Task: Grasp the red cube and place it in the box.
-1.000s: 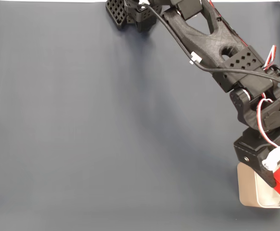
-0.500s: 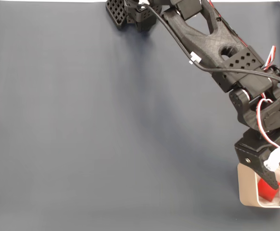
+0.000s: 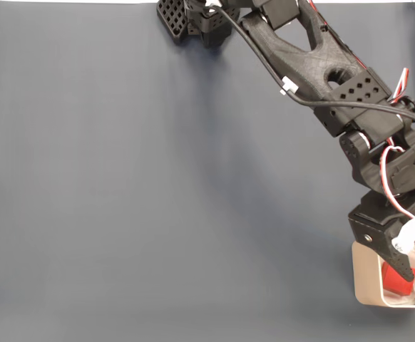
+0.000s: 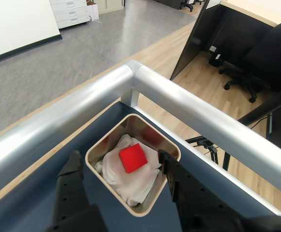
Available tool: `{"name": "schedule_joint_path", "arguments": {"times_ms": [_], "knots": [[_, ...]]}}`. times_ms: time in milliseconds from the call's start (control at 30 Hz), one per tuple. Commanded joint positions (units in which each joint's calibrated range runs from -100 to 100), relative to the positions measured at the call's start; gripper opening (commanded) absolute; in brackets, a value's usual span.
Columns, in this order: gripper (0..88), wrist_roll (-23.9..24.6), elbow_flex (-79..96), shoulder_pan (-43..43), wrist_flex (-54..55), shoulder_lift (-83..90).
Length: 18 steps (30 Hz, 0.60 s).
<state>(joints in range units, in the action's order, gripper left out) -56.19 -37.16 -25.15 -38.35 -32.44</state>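
The red cube [image 4: 133, 157] lies loose on the white wadding [image 4: 131, 179] inside the box [image 4: 98, 145]. The hand [image 4: 119, 162] is released, fingers spread at nine and three o'clock of the cube, above the dark surface [image 3: 157, 199].

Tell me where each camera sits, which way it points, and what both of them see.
Fixed view: mounted overhead, looking straight down at the dark blue table; the black arm reaches from the top edge to the box.
Wrist view: rides on the arm, looking down and out past the open gripper at the box, a metal rail and office floor.
Shared: the red cube lying on white wadding in the box.
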Motion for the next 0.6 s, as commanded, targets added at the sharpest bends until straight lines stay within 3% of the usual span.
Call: {"name": "schedule_joint_path", "arguments": {"times_ms": [0,233,500,567], "knots": [[36.3,-0.29,-3.35,0.72,1.21,0.98],[33.5,-0.29,-2.99,0.72,1.21,1.67],[3.1,-0.39,1.03,2.56,2.28,5.83],[0.0,-0.59,2.67,3.77,2.28,8.00]]}}
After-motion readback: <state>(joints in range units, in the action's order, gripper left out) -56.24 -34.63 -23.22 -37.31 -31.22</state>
